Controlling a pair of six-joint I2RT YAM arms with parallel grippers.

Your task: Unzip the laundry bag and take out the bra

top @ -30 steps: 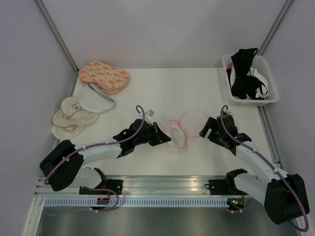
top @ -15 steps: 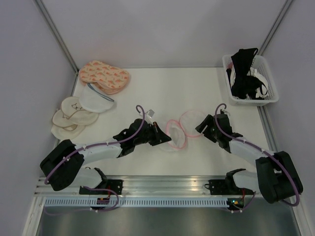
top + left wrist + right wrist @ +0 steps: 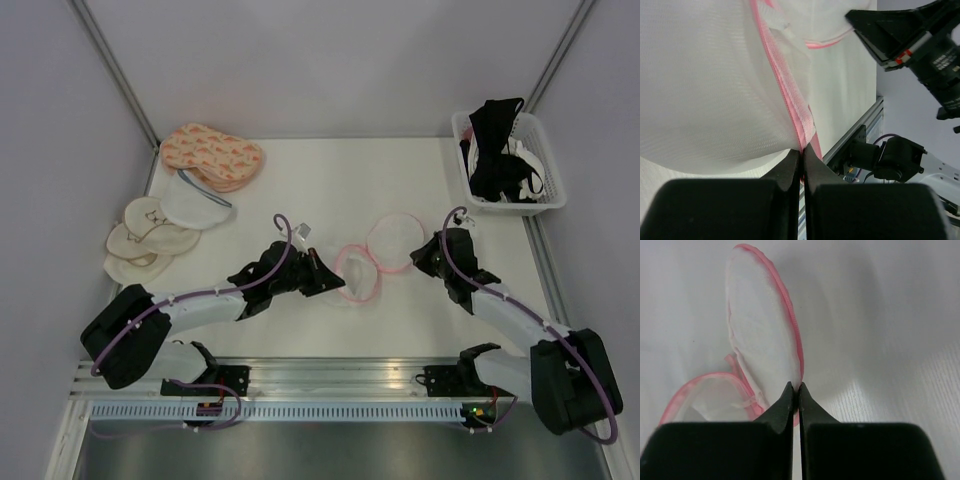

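The laundry bag lies unzipped mid-table, its round lid folded open to the right. My left gripper is shut on the pink zip rim of the base half; in the left wrist view the left gripper pinches that pink tape. My right gripper is shut on the lid's right rim. In the right wrist view the right gripper bites the pink edge of the upright lid, and the base half lies lower left. A black bra lies in the basket.
A white basket with black and white bras stands at the back right. Peach patterned pads, a white mesh pouch and cream round pads lie at the back left. A metal rail runs along the near edge.
My right gripper has gone from open to shut on the lid's rim and shifted a little toward the back, and the lid has moved with it. The left arm has held still.
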